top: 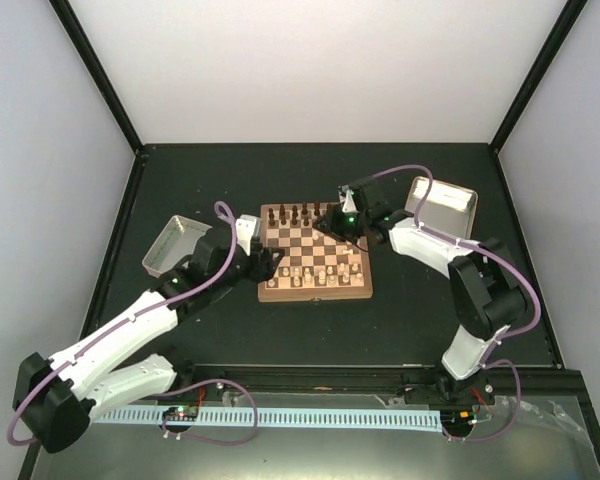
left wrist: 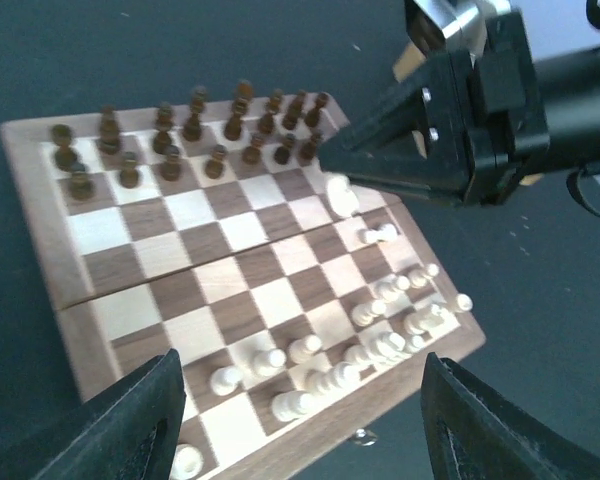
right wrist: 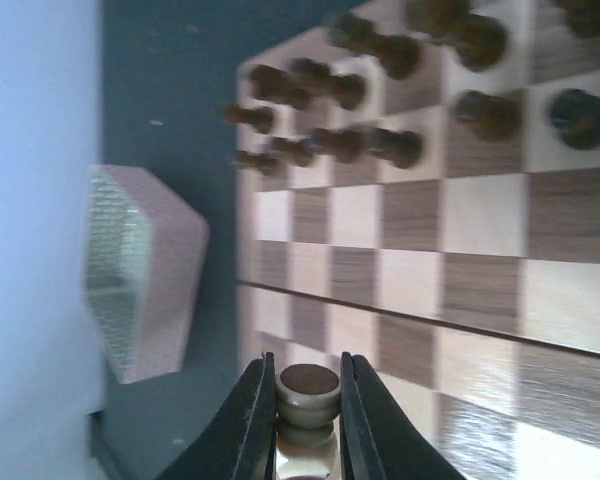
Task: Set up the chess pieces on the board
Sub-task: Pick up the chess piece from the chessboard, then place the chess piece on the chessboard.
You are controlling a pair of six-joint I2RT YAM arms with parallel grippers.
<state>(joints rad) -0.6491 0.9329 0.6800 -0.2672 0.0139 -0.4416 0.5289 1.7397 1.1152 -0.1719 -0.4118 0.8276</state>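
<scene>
Cream chess piece (right wrist: 308, 425) lies lengthwise, gripped in right pincer (right wrist: 308, 368); left pincer (left wrist: 300, 368) gapes open.

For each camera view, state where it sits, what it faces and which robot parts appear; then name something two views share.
Top external: above and behind the arms, looking down on the square wooden chessboard; both arms show.
Left wrist: beside the board, looking across it; the open left gripper frames the bottom.
Right wrist: low over the board, facing a shallow grey tray; the right gripper grips a pale cream chess piece.
Both wrist views show that piece.
</scene>
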